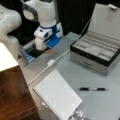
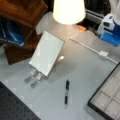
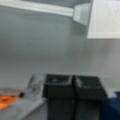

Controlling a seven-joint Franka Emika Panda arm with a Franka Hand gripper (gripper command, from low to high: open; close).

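My gripper [image 3: 73, 88] hangs low over the grey table [image 1: 100, 105] at the back, its two black fingers [image 3: 58, 90] pressed together with nothing between them. In one front view its white and blue wrist body [image 1: 47, 35] [image 2: 110, 28] stands above a small orange object [image 1: 48, 51] [image 2: 81, 28], which lies just to the left of the fingers in the wrist view [image 3: 6, 100]. A white cable with a boxy adapter [image 1: 50, 62] [image 2: 103, 53] runs across the table just ahead of the gripper. A white notebook [image 1: 57, 96] [image 2: 47, 52] lies further off.
An open metal box with compartments [image 1: 100, 47] [image 2: 107, 97] stands to one side. A black pen [image 1: 92, 89] [image 2: 66, 93] lies between it and the notebook. A wooden stand [image 1: 15, 95] [image 2: 22, 15] and a lamp shade [image 2: 68, 10] flank the table. Metal clips [image 2: 32, 78] lie at the notebook's end.
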